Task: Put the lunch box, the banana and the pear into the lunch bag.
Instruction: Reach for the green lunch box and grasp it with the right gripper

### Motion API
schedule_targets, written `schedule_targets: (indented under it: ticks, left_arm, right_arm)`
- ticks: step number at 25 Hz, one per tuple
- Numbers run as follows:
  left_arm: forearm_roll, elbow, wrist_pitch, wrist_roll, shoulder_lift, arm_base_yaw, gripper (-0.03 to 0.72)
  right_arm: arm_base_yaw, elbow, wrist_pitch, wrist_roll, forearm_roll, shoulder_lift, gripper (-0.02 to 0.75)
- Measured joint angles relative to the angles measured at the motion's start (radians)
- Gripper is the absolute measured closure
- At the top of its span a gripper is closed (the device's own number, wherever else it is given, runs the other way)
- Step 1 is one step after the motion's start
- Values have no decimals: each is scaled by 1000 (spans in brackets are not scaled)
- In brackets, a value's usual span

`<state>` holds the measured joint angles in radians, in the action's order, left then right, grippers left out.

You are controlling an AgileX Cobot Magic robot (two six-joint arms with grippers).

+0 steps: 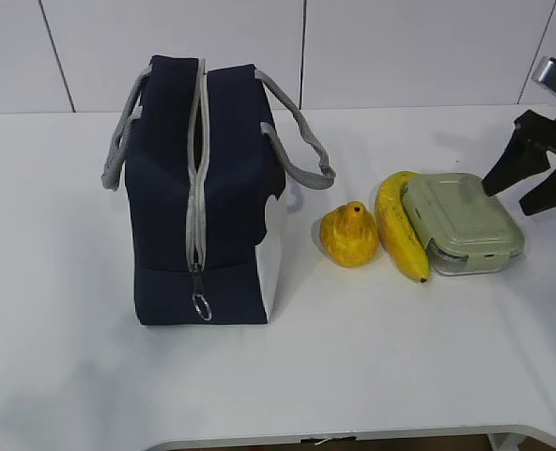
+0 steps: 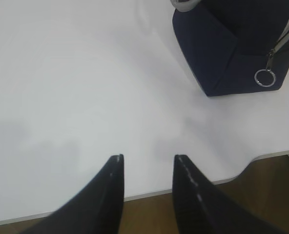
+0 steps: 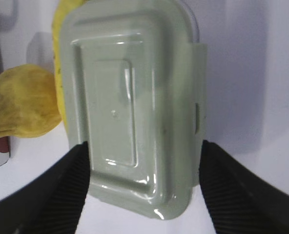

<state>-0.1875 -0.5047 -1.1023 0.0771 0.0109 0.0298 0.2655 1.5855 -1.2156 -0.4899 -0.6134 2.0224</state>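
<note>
The navy lunch bag (image 1: pixel 231 188) stands upright at the left, with its zipper ring pull (image 1: pixel 201 306) low on the near end. The pear (image 1: pixel 349 235), the banana (image 1: pixel 400 225) and the green-lidded lunch box (image 1: pixel 461 224) lie side by side to its right. My right gripper (image 1: pixel 510 199) is open. In the right wrist view (image 3: pixel 144 145) its fingers straddle the near end of the lunch box (image 3: pixel 134 97), one on each side. The banana (image 3: pixel 61 73) and the pear (image 3: pixel 17 105) lie to the left. My left gripper (image 2: pixel 147 157) is partly open and empty over the table's front edge.
The left wrist view shows the bag's corner (image 2: pixel 222 44) and ring pull (image 2: pixel 264 78) at the upper right, with the white table (image 2: pixel 86 87) below. The grey handles (image 1: pixel 301 150) droop to both sides of the bag. A white wall stands behind.
</note>
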Motion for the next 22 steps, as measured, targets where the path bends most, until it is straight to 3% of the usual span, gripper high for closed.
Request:
schedule_targets:
  ticks: [11,17,22]
  left_arm:
    - [0,0,0,0,0,0,449]
    - [0,0,0,0,0,0,449]
    - [0,0,0,0,0,0,449]
  right_arm:
    - [2,0,0,5,46,11,171]
    - [2,3,0,25,-99,11,171]
    - [2,21,1,25,-55,11,172]
